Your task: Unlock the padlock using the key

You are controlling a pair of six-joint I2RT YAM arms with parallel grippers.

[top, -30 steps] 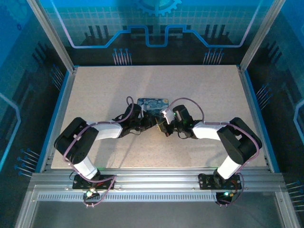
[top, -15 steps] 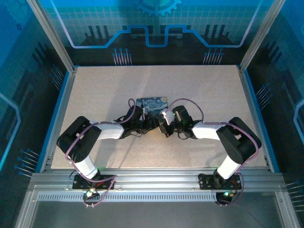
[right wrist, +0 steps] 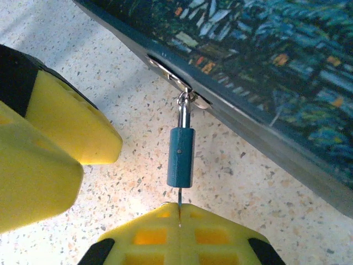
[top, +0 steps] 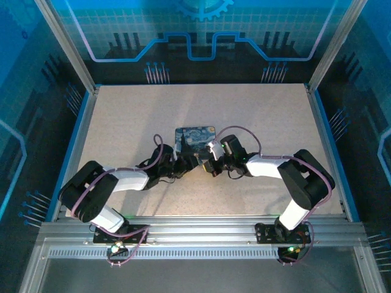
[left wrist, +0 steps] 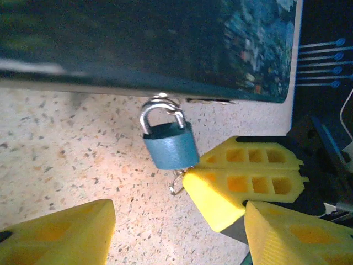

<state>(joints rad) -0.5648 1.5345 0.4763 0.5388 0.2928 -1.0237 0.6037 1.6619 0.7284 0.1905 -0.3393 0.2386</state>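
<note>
Blue padlock (left wrist: 170, 146) hooked on the tin box (left wrist: 138, 38), key (right wrist: 180, 196) in its bottom end.

Its silver shackle (left wrist: 145, 120) passes through the hasp (right wrist: 164, 69) on the box's near wall. The long axis runs straight away from the box, keyhole end toward the right gripper (right wrist: 180, 208), whose yellow fingers are clenched on the thin key, in line with the lock. The left gripper (left wrist: 179, 216) sits low over the speckled table (left wrist: 66, 143) just beside, fingers spread, holding nothing. From above, both arms reach inward and meet at the box's near edge. The box is closed; its inside is hidden.
</note>
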